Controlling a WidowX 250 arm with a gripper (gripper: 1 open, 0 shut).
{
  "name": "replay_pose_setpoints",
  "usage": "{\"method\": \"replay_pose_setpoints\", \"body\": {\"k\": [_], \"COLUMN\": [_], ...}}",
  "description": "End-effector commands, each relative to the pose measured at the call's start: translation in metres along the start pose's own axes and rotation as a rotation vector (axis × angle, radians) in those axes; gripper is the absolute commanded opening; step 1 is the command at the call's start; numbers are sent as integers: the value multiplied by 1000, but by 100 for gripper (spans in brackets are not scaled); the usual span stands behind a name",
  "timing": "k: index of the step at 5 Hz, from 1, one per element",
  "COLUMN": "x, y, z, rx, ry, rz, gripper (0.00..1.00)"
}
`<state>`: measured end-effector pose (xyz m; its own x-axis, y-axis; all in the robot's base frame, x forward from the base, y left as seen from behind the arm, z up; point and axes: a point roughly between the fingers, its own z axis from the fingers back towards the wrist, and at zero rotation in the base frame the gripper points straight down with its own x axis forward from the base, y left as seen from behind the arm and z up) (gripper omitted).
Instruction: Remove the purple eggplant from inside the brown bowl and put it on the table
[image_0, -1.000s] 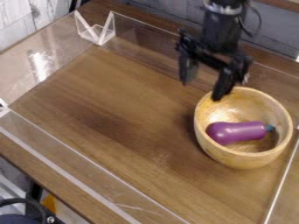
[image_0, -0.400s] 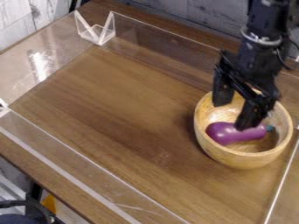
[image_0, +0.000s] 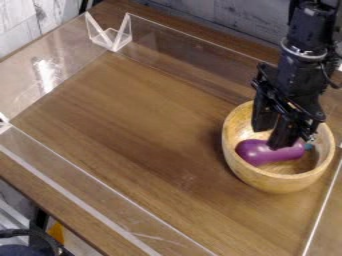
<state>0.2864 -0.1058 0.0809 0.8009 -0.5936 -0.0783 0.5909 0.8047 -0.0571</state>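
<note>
On my feed the black gripper reaches down from the upper right into the brown bowl, its lower end just at the eggplant. The purple eggplant lies inside the bowl, on its side, with its plump end toward the bowl's left wall and its small green stem cap toward the right wall. Part of its upper side is hidden from me behind the dark fingers. I can't tell from here whether the pincer's fingers stand apart or have come together on the eggplant; they overlap it in my view, and the contact itself is too small and dark to read. The bowl is round, light brown and thick-rimmed, and it sits upright on the wood-grain table, close to the tabletop's right edge. Low clear walls run along the edges of the tabletop, and near its far left corner I have a small clear bracket-like piece standing up. Down at the lower left of my view, beyond the tabletop's edge, there are some black cables and a bit of orange.
</note>
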Motion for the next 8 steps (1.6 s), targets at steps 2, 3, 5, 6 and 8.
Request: {"method": "replay_pose_setpoints", "body": {"k": [2, 3, 5, 6, 8], "x": [6, 7, 4, 1, 7], "y": [16, 12, 7, 5, 19], "z": [-8, -2, 6, 5, -4], "rx": [8, 9, 2, -7, -13], "ry": [-68, -75, -94, -104, -115], "rz": [-108, -123, -94, -67, -71], "gripper": [100, 100, 100, 100, 100]}}
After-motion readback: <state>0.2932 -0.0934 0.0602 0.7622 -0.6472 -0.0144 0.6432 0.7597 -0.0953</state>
